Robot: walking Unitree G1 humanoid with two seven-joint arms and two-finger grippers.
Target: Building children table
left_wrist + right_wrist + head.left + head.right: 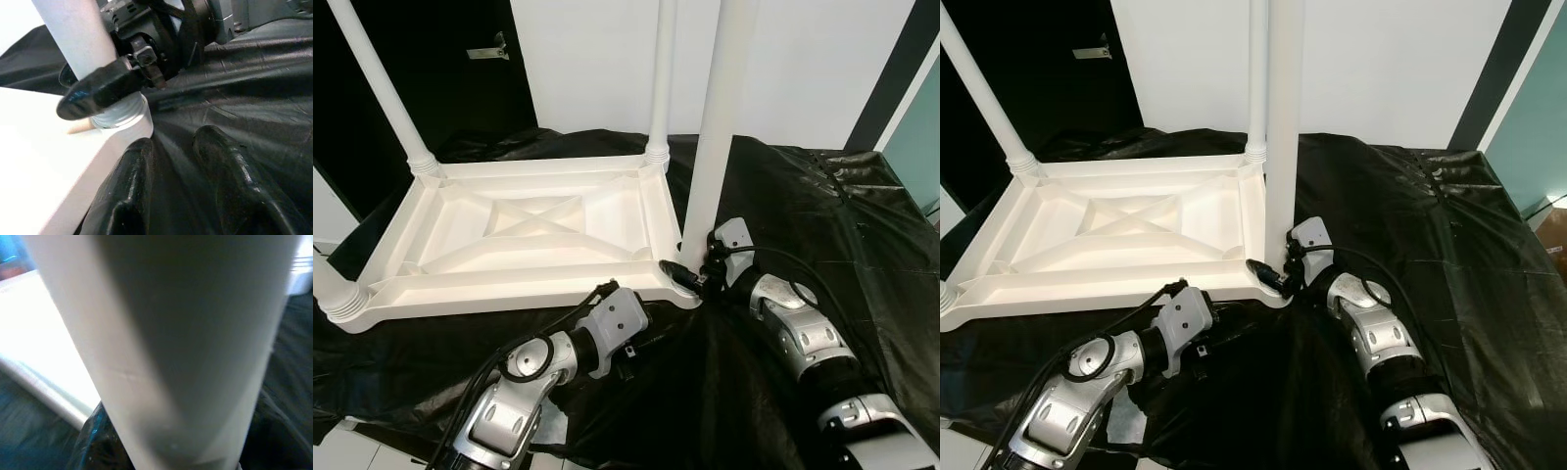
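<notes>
A white plastic children's table (509,294) lies upside down on a black cloth, its legs pointing up. The near right leg (720,117) stands in the corner socket closest to me. My right gripper (693,272) is shut around the base of that leg; one of its black fingers (98,90) crosses the ribbed collar. My left gripper (177,139) hovers low over the cloth beside the same corner, just under the table's front rim. Its two fingers are slightly apart with nothing between them.
Three more legs stand up at the back right (661,78), back left (382,88) and near left (333,289). The black cloth (803,196) spreads wide to the right. A white wall stands behind, a dark door (489,49) to the left.
</notes>
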